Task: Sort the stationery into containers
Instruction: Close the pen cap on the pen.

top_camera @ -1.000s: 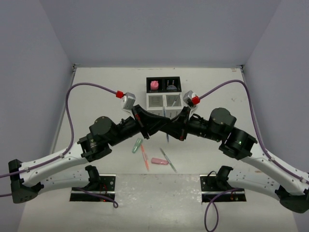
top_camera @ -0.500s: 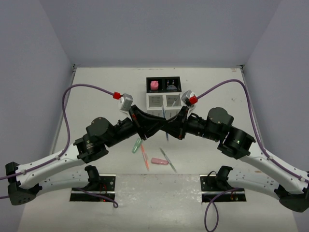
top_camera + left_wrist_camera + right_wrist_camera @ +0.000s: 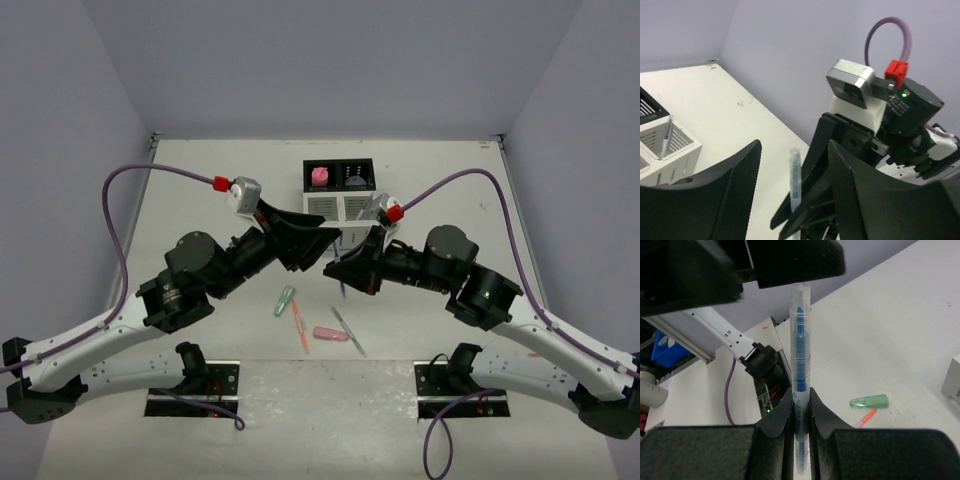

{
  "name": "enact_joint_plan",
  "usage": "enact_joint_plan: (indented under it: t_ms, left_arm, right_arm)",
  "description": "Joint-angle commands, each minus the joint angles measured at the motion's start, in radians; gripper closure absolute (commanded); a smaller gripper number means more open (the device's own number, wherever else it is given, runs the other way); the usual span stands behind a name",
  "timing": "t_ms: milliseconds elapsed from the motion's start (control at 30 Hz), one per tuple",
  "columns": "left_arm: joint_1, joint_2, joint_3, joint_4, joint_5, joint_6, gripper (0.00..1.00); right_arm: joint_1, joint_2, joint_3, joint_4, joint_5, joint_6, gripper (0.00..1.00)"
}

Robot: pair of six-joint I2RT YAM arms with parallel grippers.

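Right claw point(image 3: 800, 412): clenched on the blue pen point(image 3: 800, 340), gripping low on the barrel so the longer part sticks out past the fingers.
Left claw point(image 3: 795, 150): released, its two fingers spread wide on either side of the pen's free end; I see no contact.
Blue pen: held off the table between the two claws, just in front of the organizer point(image 3: 322, 205).
Organizer: at 12 o'clock from the meeting claws, with two black bins behind and two white slotted bins in front.
Pink eraser point(image 3: 320, 176): inside the back left black bin.
Round puck point(image 3: 355, 178): inside the back right black bin.
Thin pen point(image 3: 665, 137): standing tilted in one white bin, seen from the left wrist.
Green marker point(image 3: 286, 299): lying on the table at 7 o'clock from the claws.
Orange pen point(image 3: 299, 325): just beside the green marker, at its 5 o'clock.
Pink marker point(image 3: 331, 334): lying at 6 o'clock from the claws.
Grey pen point(image 3: 348, 330): lying aslant by the pink marker's 3 o'clock end; touching or not, I cannot tell.
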Motion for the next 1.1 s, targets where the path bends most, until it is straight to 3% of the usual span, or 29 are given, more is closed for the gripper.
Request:
enact_joint_plan:
  t_ms: [0,167,300,467,833,1067]
  left_arm:
    - [0.002,0.038,0.042,-0.002,-0.044,0.028,0.44]
    - [0.002,0.066,0.04,0.06,0.037,0.026,0.5]
    - [0.002,0.071,0.028,0.081,0.083,0.018,0.81]
    - [0.002,0.075,-0.003,0.099,0.14,0.0,0.98]
    - [0.002,0.105,-0.118,0.137,0.216,-0.049,1.0]
    - [-0.011,0.131,-0.247,0.235,0.25,-0.089,1.0]
  right_arm:
    - [0.006,-0.005,0.004,0.049,-0.08,-0.005,1.0]
    - [0.005,-0.004,0.007,0.045,-0.076,-0.005,1.0]
    - [0.005,-0.015,0.013,0.038,-0.042,-0.004,1.0]
    - [0.005,-0.025,0.033,0.033,0.013,0.005,1.0]
    - [-0.008,0.029,0.247,-0.035,0.132,-0.026,1.0]
    - [-0.122,0.129,0.445,-0.088,0.038,-0.042,1.0]
